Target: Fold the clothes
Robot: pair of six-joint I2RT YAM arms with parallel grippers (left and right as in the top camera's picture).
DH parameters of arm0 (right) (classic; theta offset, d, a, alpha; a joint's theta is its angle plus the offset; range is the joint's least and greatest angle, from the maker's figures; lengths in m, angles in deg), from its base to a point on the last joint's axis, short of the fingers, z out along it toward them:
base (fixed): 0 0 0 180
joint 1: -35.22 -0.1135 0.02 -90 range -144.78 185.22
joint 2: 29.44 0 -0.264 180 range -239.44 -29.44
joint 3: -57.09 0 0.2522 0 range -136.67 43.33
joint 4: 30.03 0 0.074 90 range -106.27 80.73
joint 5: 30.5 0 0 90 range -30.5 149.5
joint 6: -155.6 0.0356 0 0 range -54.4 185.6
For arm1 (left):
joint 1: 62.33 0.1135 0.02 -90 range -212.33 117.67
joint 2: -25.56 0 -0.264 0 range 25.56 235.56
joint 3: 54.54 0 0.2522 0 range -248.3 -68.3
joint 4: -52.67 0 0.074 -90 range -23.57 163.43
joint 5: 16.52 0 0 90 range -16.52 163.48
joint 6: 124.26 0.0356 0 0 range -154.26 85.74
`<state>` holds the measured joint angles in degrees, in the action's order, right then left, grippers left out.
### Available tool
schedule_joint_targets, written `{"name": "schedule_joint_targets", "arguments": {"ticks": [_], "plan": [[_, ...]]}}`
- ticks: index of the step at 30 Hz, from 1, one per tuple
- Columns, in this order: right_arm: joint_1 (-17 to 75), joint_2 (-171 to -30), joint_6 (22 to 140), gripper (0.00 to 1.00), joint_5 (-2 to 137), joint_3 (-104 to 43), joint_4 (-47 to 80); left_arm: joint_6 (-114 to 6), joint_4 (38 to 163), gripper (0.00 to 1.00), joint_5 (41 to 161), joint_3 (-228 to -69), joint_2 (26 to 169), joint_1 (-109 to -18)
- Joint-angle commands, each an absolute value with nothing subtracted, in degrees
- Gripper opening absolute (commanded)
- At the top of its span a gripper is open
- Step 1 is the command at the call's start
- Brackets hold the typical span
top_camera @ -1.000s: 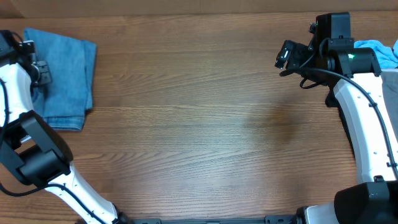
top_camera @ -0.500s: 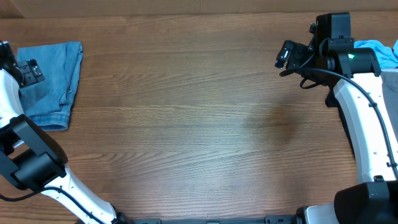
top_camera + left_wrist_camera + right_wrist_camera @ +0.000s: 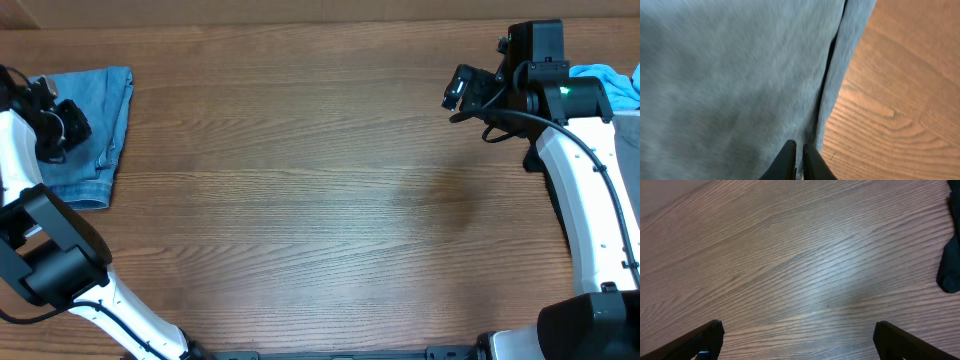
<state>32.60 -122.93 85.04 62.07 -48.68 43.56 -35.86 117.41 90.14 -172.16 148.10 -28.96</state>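
Folded jeans (image 3: 730, 75) under left pincer (image 3: 798, 146)

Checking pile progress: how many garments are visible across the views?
3. Folded denim jeans at the overhead view's left edge; a sky-blue garment at its upper right edge; a dark garment at the right wrist view's right edge. More may be hidden.

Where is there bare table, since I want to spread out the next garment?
The wide middle of the table is bare, from the folded jeans at the left edge across to the right gripper. Crowded: the far-left corner, where the left gripper hangs over the jeans, and the right edge with the sky-blue garment.
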Motion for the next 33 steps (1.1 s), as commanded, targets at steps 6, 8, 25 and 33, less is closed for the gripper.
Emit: {"name": "schedule_joint_targets", "arguments": {"ticks": [6,8,25,33], "plan": [[32.7,-122.8,84.7,1.00,62.0,-48.5,43.4,-36.8,114.1,0.11,89.5,-161.4,151.0,-29.1],[32.7,-122.8,84.7,1.00,62.0,-48.5,43.4,-36.9,114.0,0.10,86.3,-159.6,151.0,-29.1],[32.7,-122.8,84.7,1.00,62.0,-48.5,43.4,-37.7,121.7,0.06,82.4,-159.7,149.5,-29.0],[32.7,-122.8,84.7,1.00,62.0,-48.5,43.4,-38.4,122.2,0.11,90.2,-170.0,141.3,-30.1]]}}
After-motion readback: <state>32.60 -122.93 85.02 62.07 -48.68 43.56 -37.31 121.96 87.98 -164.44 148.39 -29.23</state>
